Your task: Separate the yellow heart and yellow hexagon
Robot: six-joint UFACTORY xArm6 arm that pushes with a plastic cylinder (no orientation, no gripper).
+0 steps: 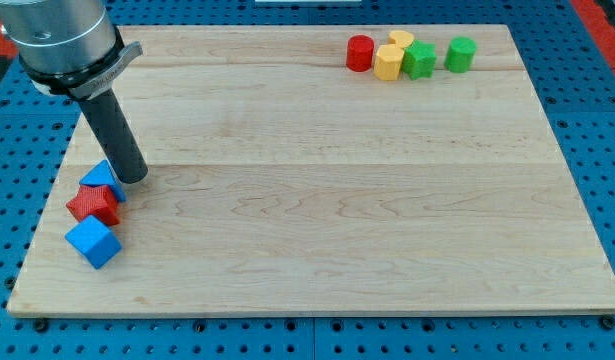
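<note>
Probably a robotics lab: a wooden board (317, 190) lies on a blue perforated bench (597, 120).

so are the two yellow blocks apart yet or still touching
Still touching: the yellow heart sits right against the yellow hexagon at the view's top. My tip is far off, beside the blue blocks.

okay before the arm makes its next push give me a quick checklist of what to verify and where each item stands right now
1. Targets located: yellow heart and yellow hexagon sit at the view's top right: ok.
2. Already separated: they touch: not ok.
3. My tip near the targets: it is at the view's far left, beside the blue triangular block: not ok.
4. Room around the targets: green star-like block presses the hexagon's right, red cylinder stands close on its left: not ok.
5. Board between my tip and the targets free of blocks: ok.
</note>
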